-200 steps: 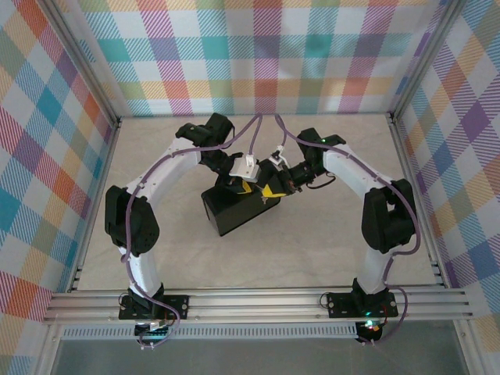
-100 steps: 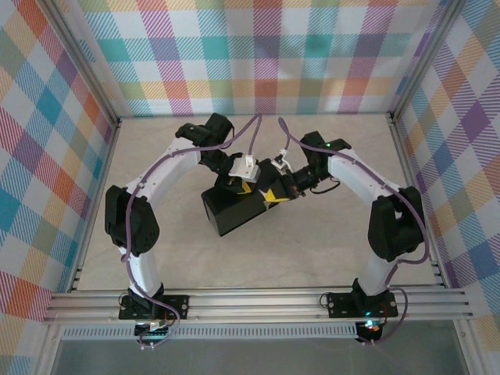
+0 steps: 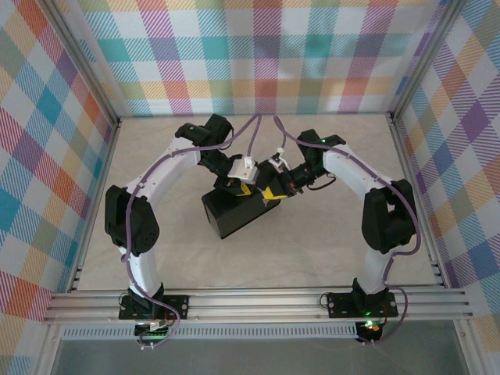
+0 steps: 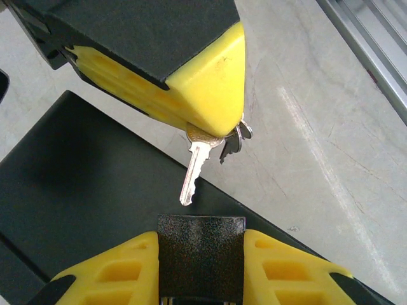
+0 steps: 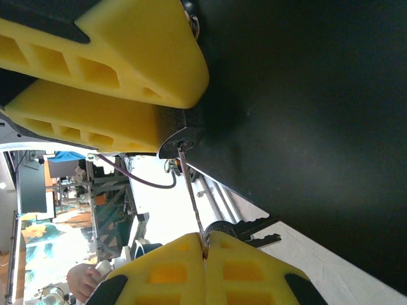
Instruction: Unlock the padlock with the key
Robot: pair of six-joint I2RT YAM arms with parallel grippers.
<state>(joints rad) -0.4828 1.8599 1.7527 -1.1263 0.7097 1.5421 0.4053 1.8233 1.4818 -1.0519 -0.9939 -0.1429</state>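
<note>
Swung back inward, right end effector [image 4: 215, 130] pinches the key [image 4: 193, 170] by the padlock [image 4: 201, 248] that left end effector [image 4: 201, 267] clamps; misaligned, the blade may skid off.

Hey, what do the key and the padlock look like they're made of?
The key: bare metal, silvery with bright glints along the blade. The padlock: black, grainy speckled coating, likely painted metal, though the look leaves that open.

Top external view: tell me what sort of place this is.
Probably a robot test booth in a lab: plaid-printed walls on an aluminium frame enclose a beige tabletop, with the left arm and right arm bolted at its near rail.
</note>
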